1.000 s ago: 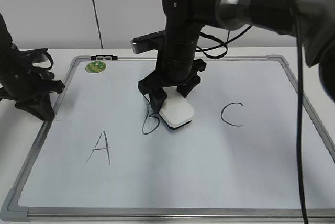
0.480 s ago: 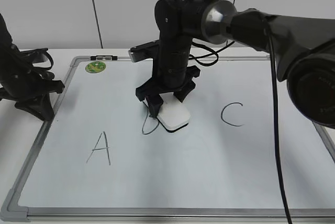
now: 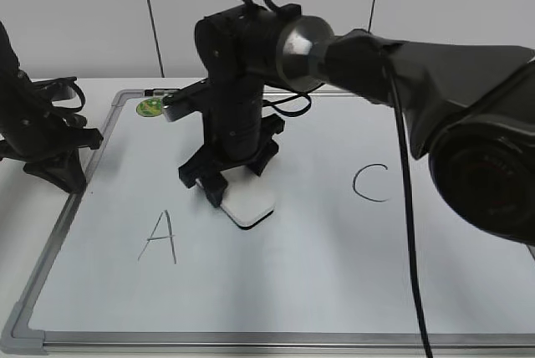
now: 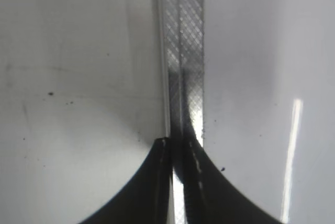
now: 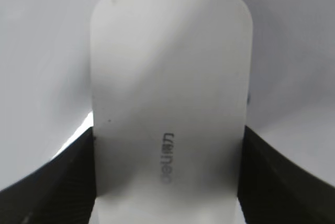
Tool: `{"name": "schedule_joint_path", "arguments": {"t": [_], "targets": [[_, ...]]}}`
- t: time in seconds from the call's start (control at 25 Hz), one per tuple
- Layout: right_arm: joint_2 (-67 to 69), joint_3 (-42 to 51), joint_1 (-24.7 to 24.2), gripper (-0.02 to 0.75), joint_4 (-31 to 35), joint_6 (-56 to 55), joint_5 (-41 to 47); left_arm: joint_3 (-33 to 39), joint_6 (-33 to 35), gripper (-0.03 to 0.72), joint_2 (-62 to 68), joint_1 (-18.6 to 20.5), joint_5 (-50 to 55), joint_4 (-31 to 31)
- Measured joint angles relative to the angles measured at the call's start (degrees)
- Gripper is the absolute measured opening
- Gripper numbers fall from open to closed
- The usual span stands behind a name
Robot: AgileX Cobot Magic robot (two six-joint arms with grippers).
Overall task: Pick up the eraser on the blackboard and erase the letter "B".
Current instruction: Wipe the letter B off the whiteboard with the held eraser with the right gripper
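We are mid-wipe: our right claw (image 3: 224, 192) pinches the eraser (image 3: 249, 202) flat on the whiteboard (image 3: 334, 258), between "A" (image 3: 160, 237) and "C" (image 3: 371, 182). No "B" shows, perhaps hidden beneath. Next, lift to check. The left claw (image 4: 177, 150) looks pressed together.

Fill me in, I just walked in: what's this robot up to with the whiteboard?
The right claw holds a white eraser flat on the whiteboard, between the letter A and the letter C. No B shows on the board in the exterior view; the spot where one would sit is under or beside the eraser. The left claw sits idle and shut over the board's left frame.
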State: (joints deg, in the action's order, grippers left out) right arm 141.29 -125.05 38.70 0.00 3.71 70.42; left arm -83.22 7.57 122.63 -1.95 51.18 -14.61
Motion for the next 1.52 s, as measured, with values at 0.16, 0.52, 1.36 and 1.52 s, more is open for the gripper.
{"name": "schedule_joint_path", "arguments": {"t": [0.16,0.52,1.36,1.52], "targets": [[0.0,0.0,2.9,0.534,0.0,0.0,0.0,0.0,0.0,0.031,0.0,0.0,0.0,0.0],[0.1,0.0,3.4,0.534,-1.3,-2.0,-0.1,0.0,0.0,0.031,0.0,0.0,0.0,0.0],[0.1,-0.2,-7.9,0.534,-2.3,-4.8,-0.3,0.0,0.0,0.030,0.0,0.0,0.0,0.0],[0.0,-0.2,-8.9,0.534,-1.9,-4.8,-0.4,0.0,0.0,0.030,0.0,0.0,0.0,0.0]]}}
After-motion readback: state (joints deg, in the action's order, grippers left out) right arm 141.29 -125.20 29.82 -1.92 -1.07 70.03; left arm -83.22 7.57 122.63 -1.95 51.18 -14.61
